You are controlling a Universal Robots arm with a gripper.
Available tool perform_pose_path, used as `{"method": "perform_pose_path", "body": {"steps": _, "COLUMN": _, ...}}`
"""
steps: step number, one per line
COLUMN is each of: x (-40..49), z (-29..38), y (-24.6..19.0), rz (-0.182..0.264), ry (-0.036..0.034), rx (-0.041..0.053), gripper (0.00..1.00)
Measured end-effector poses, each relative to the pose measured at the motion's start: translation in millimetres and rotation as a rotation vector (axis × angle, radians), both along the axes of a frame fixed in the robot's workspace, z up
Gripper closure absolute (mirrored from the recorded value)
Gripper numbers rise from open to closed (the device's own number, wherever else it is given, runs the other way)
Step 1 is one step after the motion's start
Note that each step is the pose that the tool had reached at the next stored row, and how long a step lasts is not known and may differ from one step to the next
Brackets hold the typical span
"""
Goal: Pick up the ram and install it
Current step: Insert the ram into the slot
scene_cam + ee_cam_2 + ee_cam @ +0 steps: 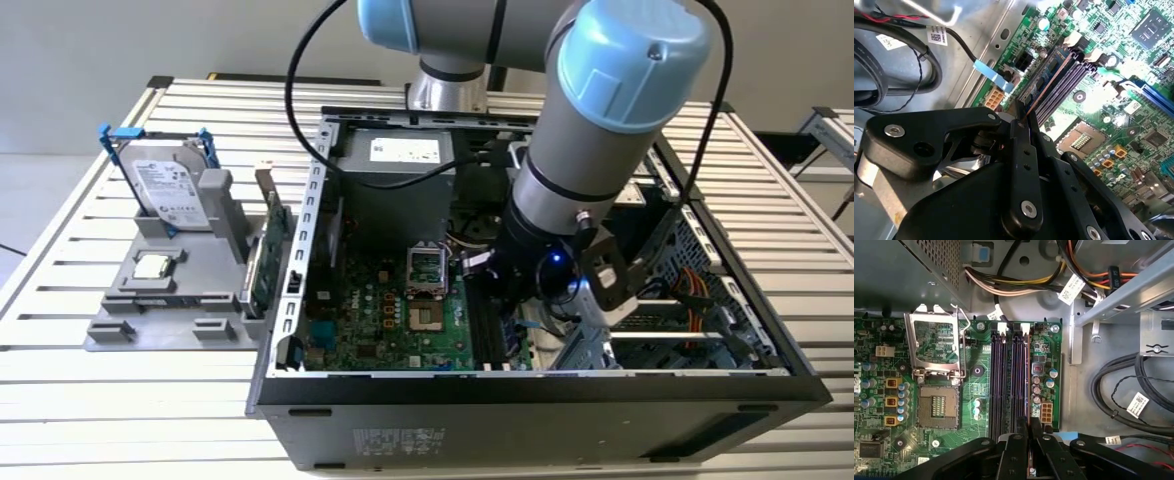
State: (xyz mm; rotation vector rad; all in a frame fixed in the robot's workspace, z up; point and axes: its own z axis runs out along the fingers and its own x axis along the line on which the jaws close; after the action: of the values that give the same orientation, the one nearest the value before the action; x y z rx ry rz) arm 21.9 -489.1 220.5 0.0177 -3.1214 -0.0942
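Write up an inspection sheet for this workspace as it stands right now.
Surface: slatted metal table carrying an open computer case and a grey parts holder.
Job's things: the ram stands on edge over the memory slots of the green board, its near end between the gripper's fingers.
Clutter: hard drive in a blue frame and a green card upright on the holder.
Grippers: gripper shut on the ram, low inside the case.
Cables: black bundle and coloured power leads beside the board.
Surroundings: pale wall; another slatted table at the exterior view's right.
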Motion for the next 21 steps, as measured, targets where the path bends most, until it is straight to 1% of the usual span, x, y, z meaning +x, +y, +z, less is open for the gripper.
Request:
{"method": "perform_pose_path", "body": {"steps": 6, "x": -0.3, "z": -2.9, "y": -0.1, "rz": 0.0, "ry": 0.0036, "rx": -0.0009, "gripper": 1.0}}
{"method": "perform_pose_path", "body": {"steps": 13, "x": 0.6, "z": -3.4, "y": 0.0, "rz": -0.01, "ry": 0.0044, "rx": 0.0, "gripper": 1.0}}
{"method": "perform_pose_path", "body": {"steps": 15, "x": 1.2, "z": -4.2, "y": 0.2, "rz": -0.016, "ry": 0.0043, "rx": 0.0021, "gripper": 1.0}}
{"method": "perform_pose_path", "body": {"steps": 17, "x": 1.7, "z": -3.7, "y": -0.1, "rz": -0.018, "ry": 0.0061, "rx": 0.0006, "gripper": 1.0}}
{"method": "perform_pose_path", "body": {"steps": 21, "x": 1.7, "z": -3.4, "y": -0.1, "rz": -0.018, "ry": 0.0065, "rx": 0.0001, "gripper": 1.0}}
